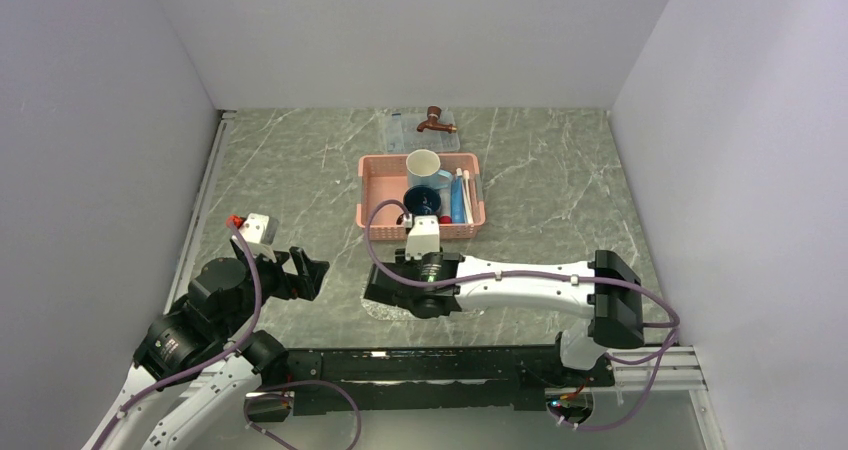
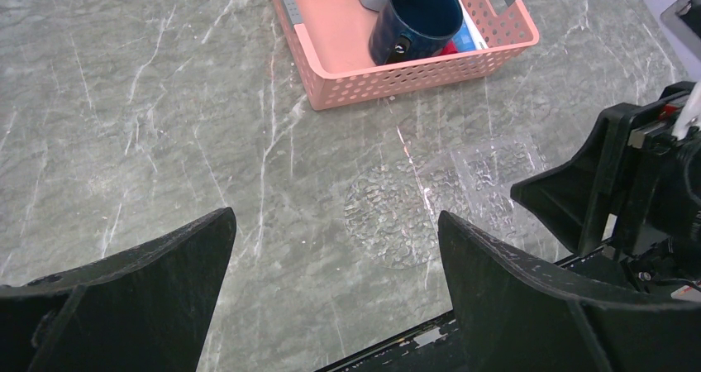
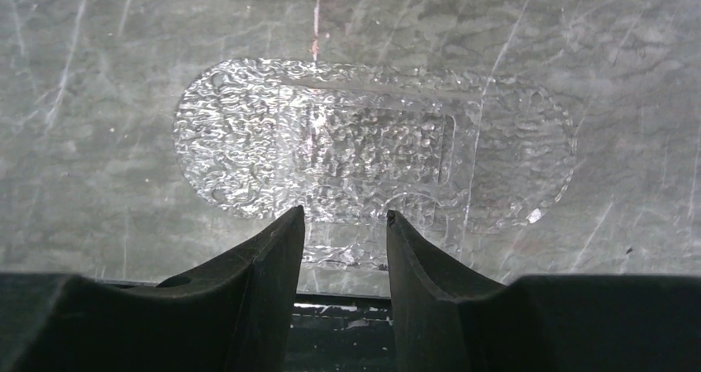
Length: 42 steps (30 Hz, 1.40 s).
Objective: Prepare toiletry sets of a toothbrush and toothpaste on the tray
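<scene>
The small clear tray (image 3: 372,153) lies flat on the marble table near the front edge; it also shows in the top view (image 1: 382,308) and in the left wrist view (image 2: 397,215). My right gripper (image 3: 345,219) hovers over its near edge, jaws a narrow gap apart, holding nothing. A light-blue toothpaste tube (image 1: 457,200) and a pale toothbrush (image 1: 467,192) lie in the pink basket (image 1: 375,185). My left gripper (image 2: 335,223) is wide open and empty, left of the tray.
The basket (image 2: 413,78) also holds a white mug (image 1: 423,165) and a dark blue mug (image 2: 413,16). Another clear tray (image 1: 400,130) with a brown tap-like object (image 1: 436,120) sits at the back. Walls close in on both sides.
</scene>
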### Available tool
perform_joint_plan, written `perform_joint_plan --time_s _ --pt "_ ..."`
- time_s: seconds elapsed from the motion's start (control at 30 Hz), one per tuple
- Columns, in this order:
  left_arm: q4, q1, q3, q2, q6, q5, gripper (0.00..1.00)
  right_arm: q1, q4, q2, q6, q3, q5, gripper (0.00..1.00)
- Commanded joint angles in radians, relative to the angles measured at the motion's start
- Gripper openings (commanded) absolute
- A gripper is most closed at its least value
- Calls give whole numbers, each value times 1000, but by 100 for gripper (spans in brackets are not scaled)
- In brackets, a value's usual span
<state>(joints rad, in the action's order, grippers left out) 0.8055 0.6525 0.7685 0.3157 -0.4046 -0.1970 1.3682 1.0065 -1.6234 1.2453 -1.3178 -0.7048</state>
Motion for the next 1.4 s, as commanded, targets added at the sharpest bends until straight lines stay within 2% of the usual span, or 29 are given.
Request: perform_joint_plan --time_s 0.0,0.17,0.33,0.63,0.93,1.1,1.37 --pt "-24 2 3 -9 3 0 99 -19 -37 41 -148 -87 -3 44" --pt "-23 4 3 -11 2 -1 99 -61 -69 69 -270 -133 -8 44" --pt "-22 2 3 -11 3 -3 99 -144 -142 87 -410 -151 50 44" --pt "-17 2 6 3 -1 -10 99 -313 -207 8 -568 -252 138 44" --pt "-20 3 4 15 1 -10 99 -426 -248 -142 -620 -373 195 45" --pt "-12 1 7 20 -6 -27 99 -439 -208 -259 -626 -478 154 45" --pt "-17 2 6 17 1 -15 99 -467 -195 -386 -590 -587 169 46"
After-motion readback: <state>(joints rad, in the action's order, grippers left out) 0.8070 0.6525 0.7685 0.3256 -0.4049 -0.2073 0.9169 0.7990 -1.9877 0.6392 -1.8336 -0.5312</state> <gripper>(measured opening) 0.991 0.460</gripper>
